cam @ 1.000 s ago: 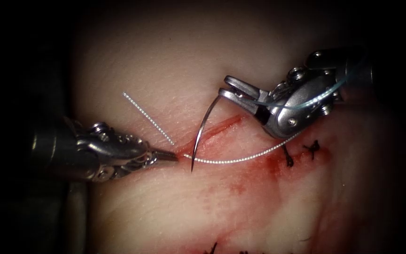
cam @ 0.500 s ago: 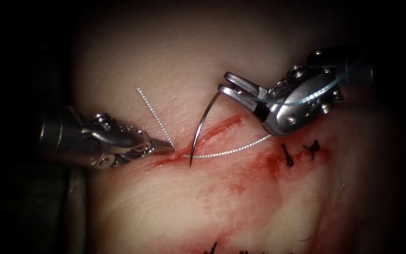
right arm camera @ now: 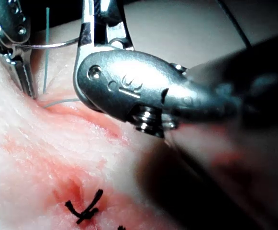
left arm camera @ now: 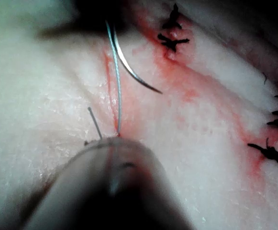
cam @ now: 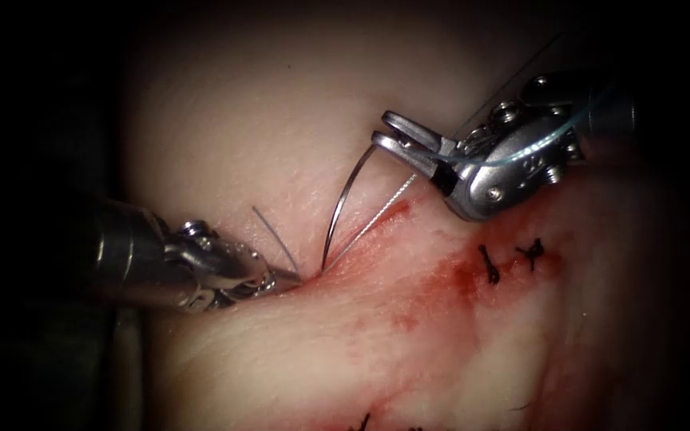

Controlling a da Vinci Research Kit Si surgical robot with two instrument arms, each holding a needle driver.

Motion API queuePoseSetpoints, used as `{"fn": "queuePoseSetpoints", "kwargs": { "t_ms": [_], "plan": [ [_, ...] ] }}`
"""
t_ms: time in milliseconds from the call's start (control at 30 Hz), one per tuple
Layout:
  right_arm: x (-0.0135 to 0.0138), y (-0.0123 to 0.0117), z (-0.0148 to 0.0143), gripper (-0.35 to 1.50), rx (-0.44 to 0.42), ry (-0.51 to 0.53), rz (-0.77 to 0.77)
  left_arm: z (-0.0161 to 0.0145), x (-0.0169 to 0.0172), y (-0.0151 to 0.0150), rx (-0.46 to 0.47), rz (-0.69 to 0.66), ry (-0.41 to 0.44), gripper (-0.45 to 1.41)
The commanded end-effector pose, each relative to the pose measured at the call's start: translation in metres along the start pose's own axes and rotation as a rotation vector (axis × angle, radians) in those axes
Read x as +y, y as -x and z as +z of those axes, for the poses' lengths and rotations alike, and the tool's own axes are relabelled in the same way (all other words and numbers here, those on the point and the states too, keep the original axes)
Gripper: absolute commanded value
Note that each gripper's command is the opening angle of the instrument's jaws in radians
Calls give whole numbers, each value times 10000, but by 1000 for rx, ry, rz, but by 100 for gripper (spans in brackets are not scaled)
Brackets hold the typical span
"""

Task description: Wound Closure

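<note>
Finished stitches: black knots [cam: 489, 265] are sitting on the near right part of the tissue [cam: 225, 120], with red fluid [cam: 457, 279] around them.
Left tool: the left tool [cam: 293, 278] is resting with closed jaws at the left end of the cut [cam: 393, 214], where the thread is coming out. I cannot tell whether it is nipping thread or tissue.
Thread: the thread [cam: 369, 223] is now running straight along the cut up toward the right tool. A second ago it was lying in a slack loop, and the free tail [cam: 273, 235] is getting shorter, so it is being pulled through.
Needle: the needle [cam: 341, 199] is hanging outside the tissue, with its point just above the left end of the cut.
Right tool: the right tool [cam: 385, 136] is gripping the needle at its thread end.
Doing it well: I think the pull should be following the thread's own line, slowly. The left tool should be staying still as a counter-hold, a short tail should be remaining, and the needle point should be keeping off the tissue.
</note>
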Motion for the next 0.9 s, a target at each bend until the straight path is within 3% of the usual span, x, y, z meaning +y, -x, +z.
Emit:
{"fn": "queuePoseSetpoints", "kwargs": {
  "t_ms": [33,400,800,900],
  "plan": [
    [0,6,6,-35,2,1,0,7,4,0,-1,-1,5,-45],
    [4,9,4,-35,-3,-7,1,4,8,-4,-15,6,20,-45],
    [-1,7,10,-35,17,-44,4,14,-25,-16,-37,-19,-92,-45],
    [-1,8,11,-35,23,-62,11,19,-33,-12,-52,-25,-83,-45]
  ]
}}
